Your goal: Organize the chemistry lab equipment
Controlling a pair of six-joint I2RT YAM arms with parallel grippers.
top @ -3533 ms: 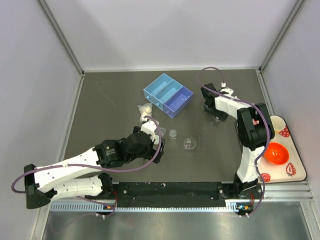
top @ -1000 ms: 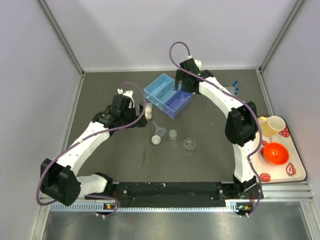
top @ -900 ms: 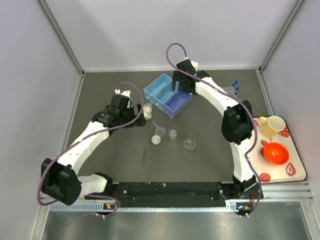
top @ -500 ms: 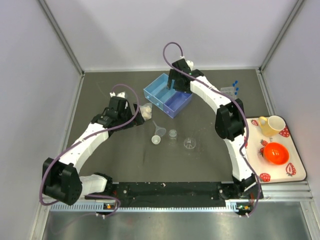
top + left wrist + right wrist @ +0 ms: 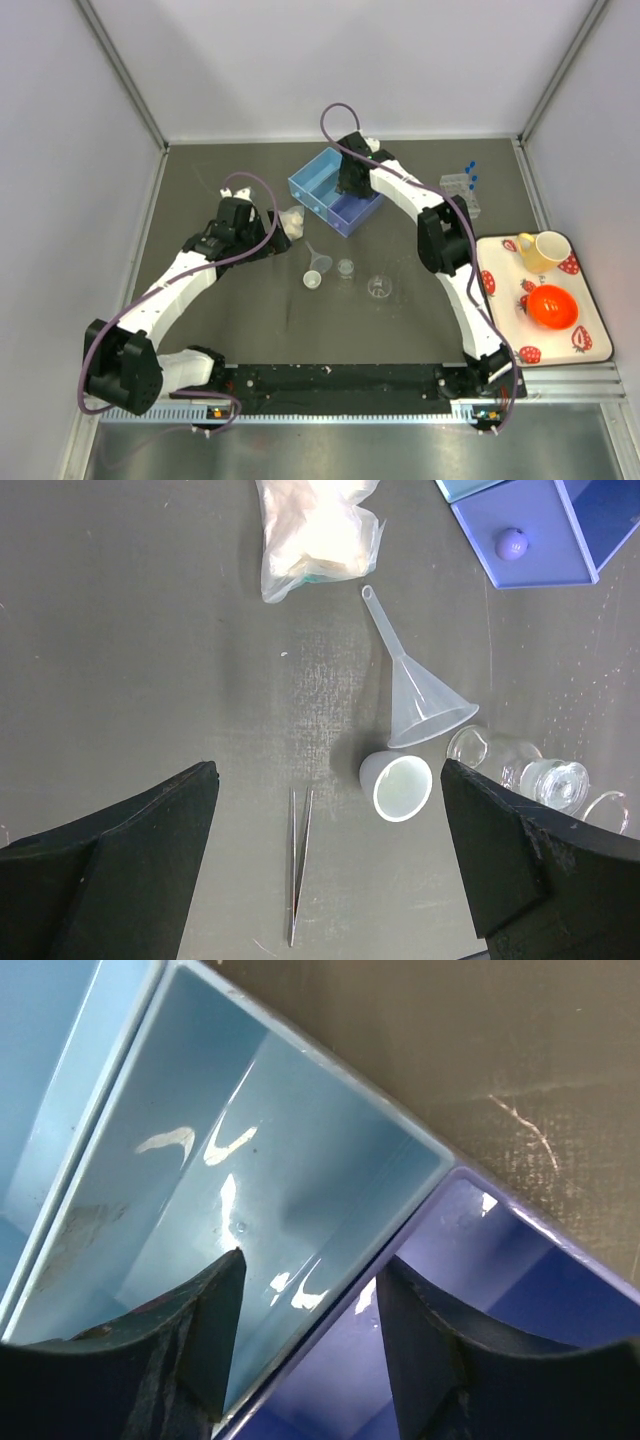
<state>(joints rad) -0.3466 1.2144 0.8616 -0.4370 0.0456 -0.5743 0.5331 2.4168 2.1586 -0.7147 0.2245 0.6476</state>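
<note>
A clear funnel (image 5: pixel 320 260) (image 5: pixel 415 695), a small white cup (image 5: pixel 311 280) (image 5: pixel 400 786), a tiny beaker (image 5: pixel 345 267) (image 5: pixel 478 748) and a round dish (image 5: pixel 379 288) lie mid-table. Thin tweezers (image 5: pixel 298 865) lie on the mat between my left fingers. My left gripper (image 5: pixel 262 238) (image 5: pixel 325 880) is open and empty above them. The clear tube rack (image 5: pixel 462 186) with blue-capped tubes (image 5: pixel 470 170) stands at the back right. My right gripper (image 5: pixel 352 182) (image 5: pixel 310 1340) is open and empty, its fingers astride the wall between the light-blue bin (image 5: pixel 200 1190) and the purple bin (image 5: pixel 480 1290).
The blue bins (image 5: pixel 318 180) stand at the back centre; a small blue knob is on the front of the purple one. A crumpled clear bag (image 5: pixel 292 220) (image 5: pixel 310 530) lies left of them. The strawberry tray (image 5: pixel 590 335) at the right holds a yellow mug (image 5: pixel 540 250) and an orange bowl (image 5: pixel 550 305).
My right gripper has swung from the right side leftwards, over the blue bins. My left arm has moved from mid-table to the back left, beside the bag. The funnel and white cup now show.
</note>
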